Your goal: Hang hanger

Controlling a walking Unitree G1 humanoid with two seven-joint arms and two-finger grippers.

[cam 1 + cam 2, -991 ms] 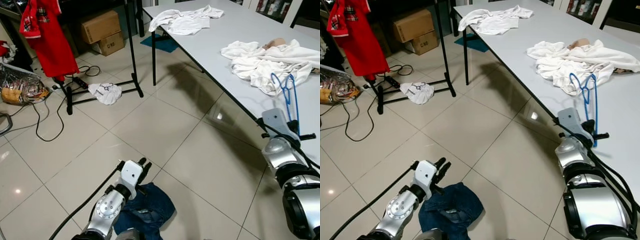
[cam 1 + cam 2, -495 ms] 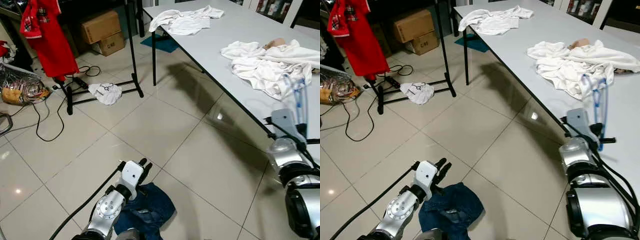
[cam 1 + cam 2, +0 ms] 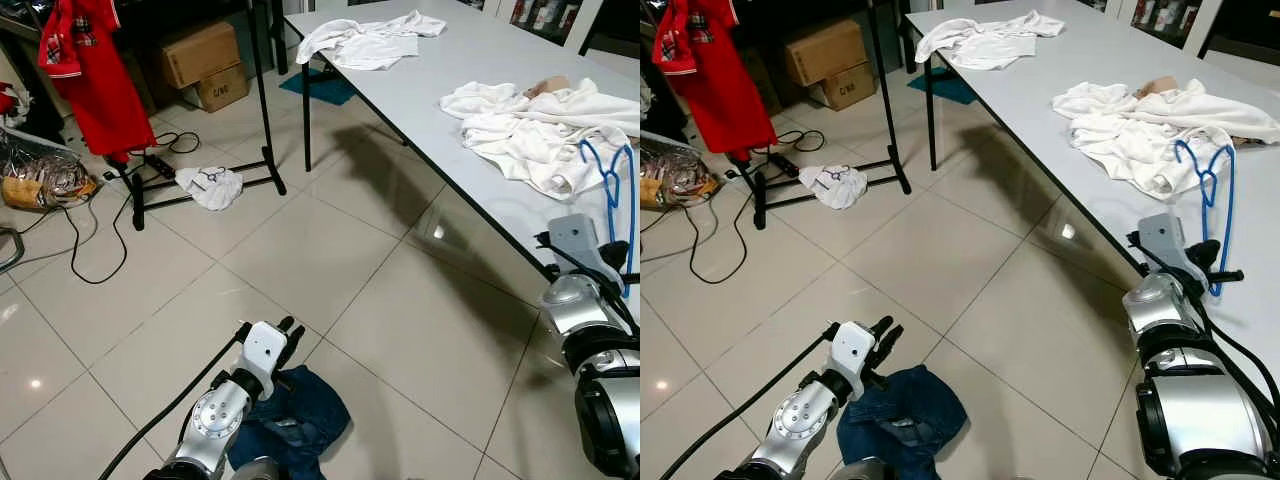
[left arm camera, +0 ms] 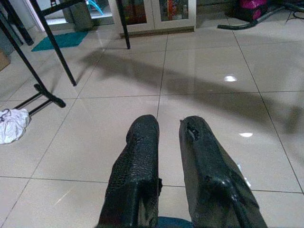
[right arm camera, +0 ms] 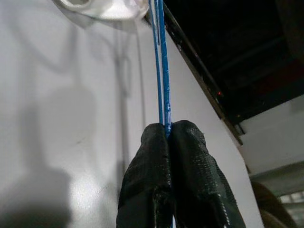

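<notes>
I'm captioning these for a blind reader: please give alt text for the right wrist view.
The right hand, its two black fingers shut, pinches a thin blue hanger that runs straight away from the camera over a grey table. White cloth lies at the hanger's far end, and beyond the table edge it is dark.

The left gripper [image 4: 168, 130] hangs over glossy floor tiles [image 4: 209, 76], its fingers [image 4: 137, 166] slightly parted. A crumpled white cloth [image 4: 12, 124] lies near the black rack foot [image 4: 47, 97]; a teal mat [image 4: 57, 40] lies beyond the rack.
</notes>
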